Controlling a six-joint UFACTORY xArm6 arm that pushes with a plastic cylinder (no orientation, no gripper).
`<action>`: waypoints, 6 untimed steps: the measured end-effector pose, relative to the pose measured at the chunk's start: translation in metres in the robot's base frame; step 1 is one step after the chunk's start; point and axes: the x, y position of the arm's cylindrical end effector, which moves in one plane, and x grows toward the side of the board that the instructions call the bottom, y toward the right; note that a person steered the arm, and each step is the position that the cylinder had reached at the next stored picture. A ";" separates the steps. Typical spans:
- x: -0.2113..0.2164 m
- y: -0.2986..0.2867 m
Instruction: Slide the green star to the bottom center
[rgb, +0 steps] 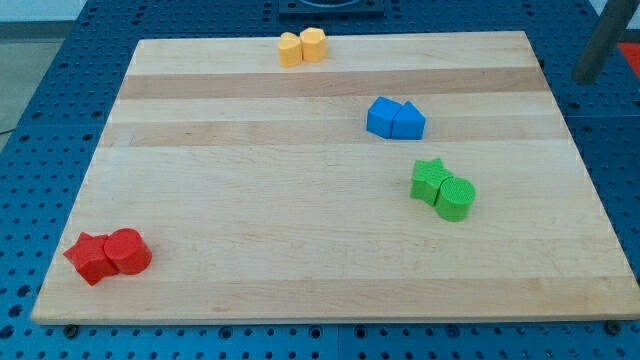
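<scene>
The green star (430, 180) lies on the wooden board (300, 200), right of centre. It touches a green cylinder (456, 198) on its lower right side. The rod comes in at the view's top right corner. My tip (586, 78) is off the board's right edge, well above and to the right of the green star, touching no block.
Two blue blocks (395, 119) sit together above the green pair. Two yellow blocks (302, 47) sit at the board's top edge, near the middle. A red star (90, 259) and a red cylinder (129, 251) sit together at the bottom left.
</scene>
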 end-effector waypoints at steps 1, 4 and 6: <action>0.000 0.000; 0.123 -0.067; 0.148 -0.223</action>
